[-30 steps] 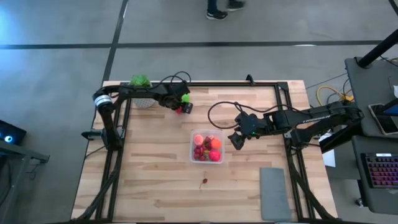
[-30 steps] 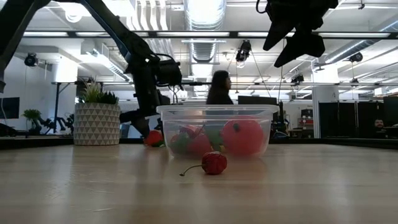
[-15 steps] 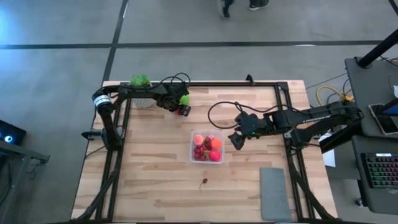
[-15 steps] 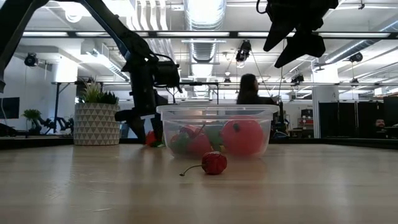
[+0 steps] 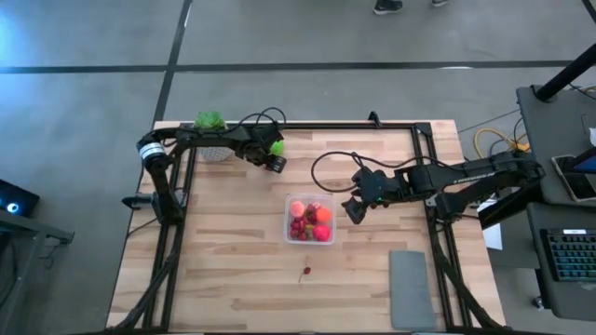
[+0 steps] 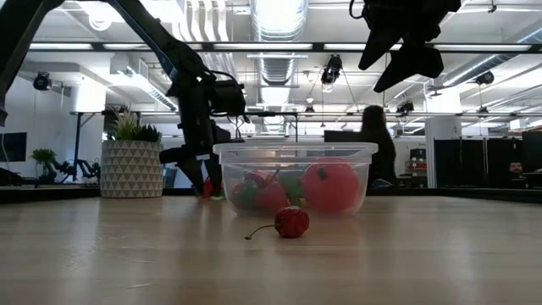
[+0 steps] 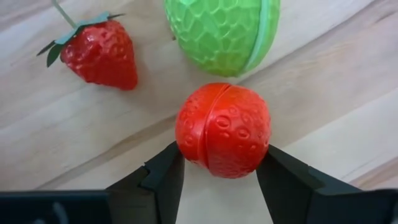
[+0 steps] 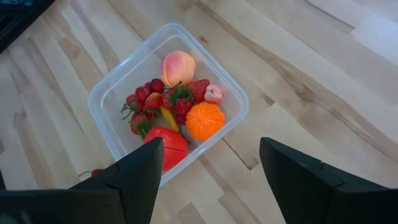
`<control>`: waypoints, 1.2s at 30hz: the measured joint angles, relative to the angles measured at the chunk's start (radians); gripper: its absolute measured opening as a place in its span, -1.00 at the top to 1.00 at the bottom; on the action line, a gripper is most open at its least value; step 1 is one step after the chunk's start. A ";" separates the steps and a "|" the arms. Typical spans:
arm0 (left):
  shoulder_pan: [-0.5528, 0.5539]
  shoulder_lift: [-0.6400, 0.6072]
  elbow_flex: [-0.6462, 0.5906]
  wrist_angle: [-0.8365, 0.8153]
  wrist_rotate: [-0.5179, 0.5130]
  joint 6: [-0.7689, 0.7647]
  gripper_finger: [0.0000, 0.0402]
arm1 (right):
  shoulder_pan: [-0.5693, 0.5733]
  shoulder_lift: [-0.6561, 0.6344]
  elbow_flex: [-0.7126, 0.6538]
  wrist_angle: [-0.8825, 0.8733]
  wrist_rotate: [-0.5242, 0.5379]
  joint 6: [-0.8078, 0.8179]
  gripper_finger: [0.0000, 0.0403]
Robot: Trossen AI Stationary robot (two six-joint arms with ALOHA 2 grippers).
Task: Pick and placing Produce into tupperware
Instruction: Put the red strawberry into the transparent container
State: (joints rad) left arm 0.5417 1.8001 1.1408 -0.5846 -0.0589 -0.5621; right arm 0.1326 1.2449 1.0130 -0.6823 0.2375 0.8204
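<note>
Left hand [image 7: 221,171] near the surface's far left edge pinches a red ball [image 7: 222,130] beside the green piece [image 7: 221,31]. Lift straight, clear the strawberry [image 7: 99,55], carry to the mid-surface tupperware [image 5: 309,221]. Right hand [image 8: 211,180] spread, waiting to the right of it.

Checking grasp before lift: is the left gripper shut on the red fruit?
Shut: the left gripper has both fingers pressed against the red fruit sides.
</note>
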 joint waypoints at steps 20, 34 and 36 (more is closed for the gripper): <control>-0.124 -0.158 0.004 -0.036 0.055 0.050 0.18 | 0.000 -0.002 0.000 -0.070 0.000 0.016 -0.28; -0.448 -0.359 -0.003 0.100 0.420 0.181 0.18 | -0.030 -0.065 0.000 -0.130 0.149 -0.015 -0.28; -0.475 -0.323 -0.001 0.186 0.424 0.172 0.18 | -0.045 -0.068 0.000 -0.129 0.149 -0.038 -0.28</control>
State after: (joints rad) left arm 0.0668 1.4773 1.1400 -0.3986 0.3651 -0.3897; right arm 0.0875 1.1766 1.0134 -0.8115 0.3860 0.7828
